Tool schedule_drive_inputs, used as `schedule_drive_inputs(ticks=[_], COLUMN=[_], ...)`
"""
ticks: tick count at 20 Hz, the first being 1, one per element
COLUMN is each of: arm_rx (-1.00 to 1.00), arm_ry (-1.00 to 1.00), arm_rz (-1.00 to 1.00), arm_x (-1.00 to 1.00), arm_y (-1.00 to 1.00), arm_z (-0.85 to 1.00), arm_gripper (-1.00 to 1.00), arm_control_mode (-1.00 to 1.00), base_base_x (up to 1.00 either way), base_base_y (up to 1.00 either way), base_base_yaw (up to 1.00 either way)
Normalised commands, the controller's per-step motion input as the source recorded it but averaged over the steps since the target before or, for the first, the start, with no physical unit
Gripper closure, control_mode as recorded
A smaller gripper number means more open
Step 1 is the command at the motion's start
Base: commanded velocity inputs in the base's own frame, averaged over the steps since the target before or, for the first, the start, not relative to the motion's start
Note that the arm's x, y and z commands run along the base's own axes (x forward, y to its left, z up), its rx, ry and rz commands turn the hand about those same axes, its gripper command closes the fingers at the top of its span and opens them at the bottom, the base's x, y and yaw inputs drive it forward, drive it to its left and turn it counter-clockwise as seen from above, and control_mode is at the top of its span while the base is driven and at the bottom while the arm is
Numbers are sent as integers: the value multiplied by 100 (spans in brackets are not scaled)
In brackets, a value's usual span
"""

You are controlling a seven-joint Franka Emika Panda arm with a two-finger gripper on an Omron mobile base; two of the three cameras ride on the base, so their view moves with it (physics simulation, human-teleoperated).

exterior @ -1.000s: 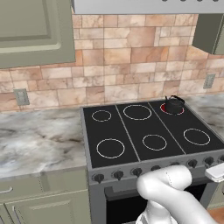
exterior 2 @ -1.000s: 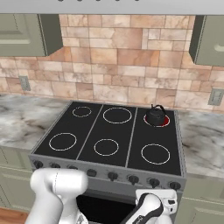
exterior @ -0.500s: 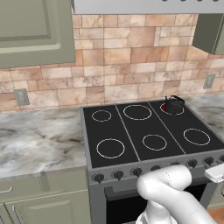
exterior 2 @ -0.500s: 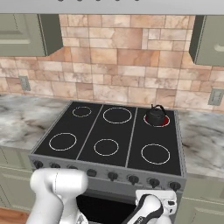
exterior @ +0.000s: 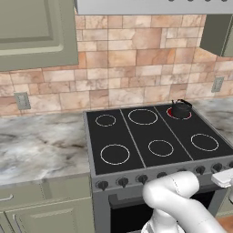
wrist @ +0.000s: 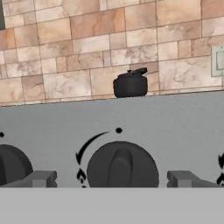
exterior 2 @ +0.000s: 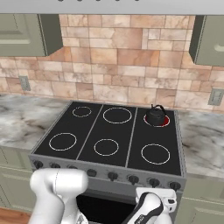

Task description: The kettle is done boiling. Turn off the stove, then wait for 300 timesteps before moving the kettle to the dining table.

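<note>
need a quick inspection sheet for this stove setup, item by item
surface: black glass top of the stove, six ring burners; back right ring glows red under the kettle.
job's things: kettle sits on the back right burner, also seen in the hand view; row of dark front knobs, one knob straight ahead of the hand.
clutter: nothing seen.
grippers: gripper low at the stove front, jaws open, one fingertip either side of that knob, holding nothing.
cables: nothing seen.
surroundings: marble counter either side, stone tile backsplash with wall outlets, sage green cabinets above and below, range hood overhead.
</note>
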Motion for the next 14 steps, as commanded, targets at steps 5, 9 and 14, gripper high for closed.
schedule_drive_inputs(ticks=[5, 9, 14], arm_rx=[4, 4, 3], arm_ry=[0, 0, 0], arm_rz=[0, 0, 0], arm_x=[4, 1, 0], arm_y=[0, 0, 0], arm_z=[-3, -3, -2], arm_gripper=[-100, -100, 100], arm_control_mode=[-100, -100, -100], base_base_x=[0, 0, 0], base_base_y=[0, 0, 0], base_base_yaw=[0, 0, 0])
